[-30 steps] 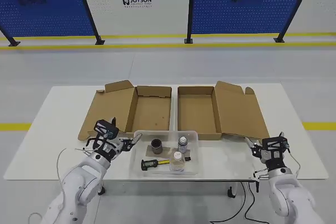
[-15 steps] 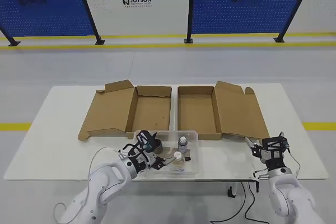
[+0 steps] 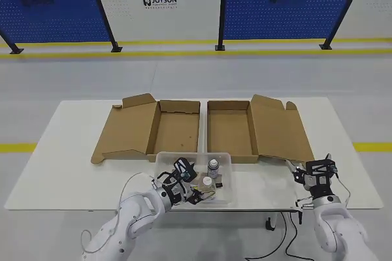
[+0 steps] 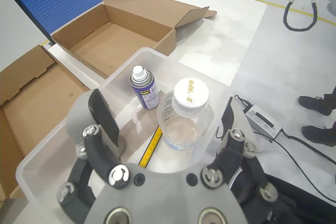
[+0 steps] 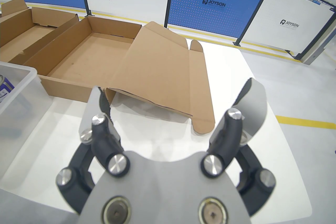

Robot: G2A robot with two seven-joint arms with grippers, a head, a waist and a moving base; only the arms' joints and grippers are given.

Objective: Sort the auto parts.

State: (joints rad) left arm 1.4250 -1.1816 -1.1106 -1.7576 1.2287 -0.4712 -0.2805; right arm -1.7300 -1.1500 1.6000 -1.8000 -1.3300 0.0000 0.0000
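While the left gripper [image 4: 162, 97] hovers above, bin: clear rectangular plastic tub [image 4: 181, 64] holding blue spray can [image 4: 144, 89], round clear white-capped bottle [image 4: 190, 96].
Left hand: spread wide, bottle between fingers [image 4: 102, 112], ungripped.
Right gripper [image 5: 173, 85]: spread, holding nothing.

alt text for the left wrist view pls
The open left gripper hangs over a clear bin, a white-capped bottle standing between its fingers, not gripped. A spray can stands beside the bottle, and two open cardboard boxes lie on the table beyond the bin.
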